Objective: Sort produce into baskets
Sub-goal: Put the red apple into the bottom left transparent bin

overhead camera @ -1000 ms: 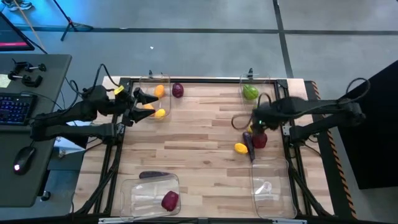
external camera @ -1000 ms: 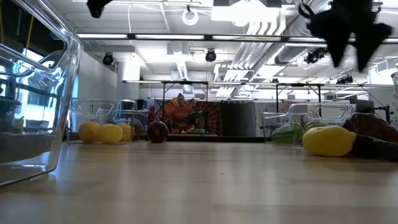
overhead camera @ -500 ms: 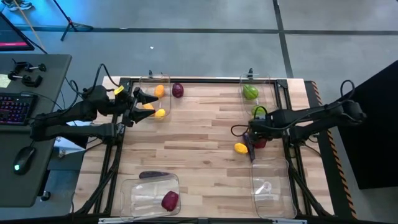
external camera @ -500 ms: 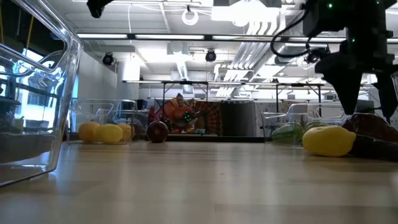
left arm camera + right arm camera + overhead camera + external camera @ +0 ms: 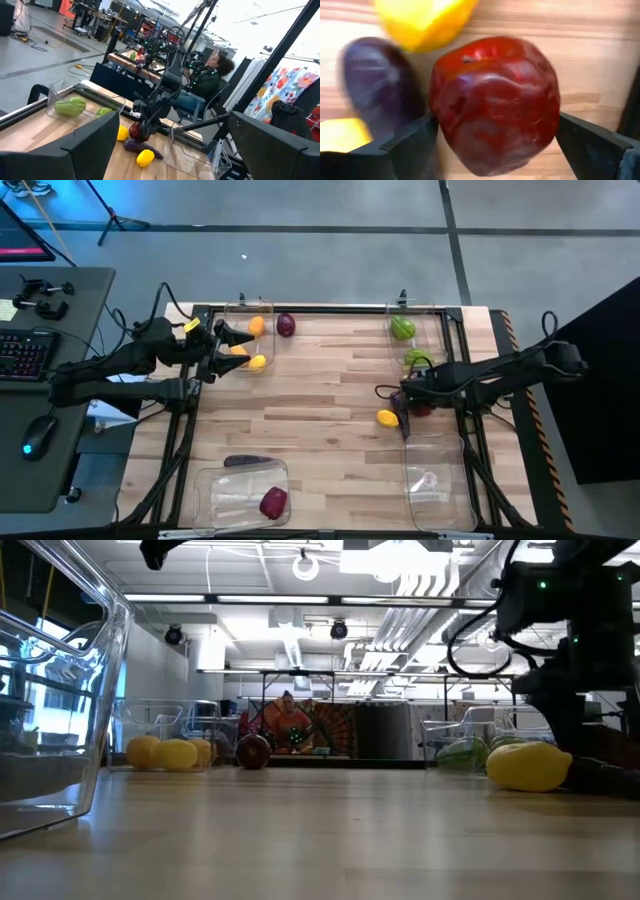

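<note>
A grey concrete floor (image 5: 330, 250) surrounds the wooden surface (image 5: 320, 395). A desk (image 5: 50, 310) with keyboard (image 5: 22, 352) and mouse (image 5: 36, 436) stands left. Ceiling lights (image 5: 306, 566) hang above a seated person (image 5: 289, 720).

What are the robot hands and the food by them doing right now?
left gripper, open, empty, at the table's left edge.
right gripper, lowered around dark red lump.
dark red lump, on the table.
yellow piece, loose on table.
purple piece, lying loose on table.

Right gripper (image 5: 409, 402) low over dark red lump (image 5: 421, 408), apparently.
</note>
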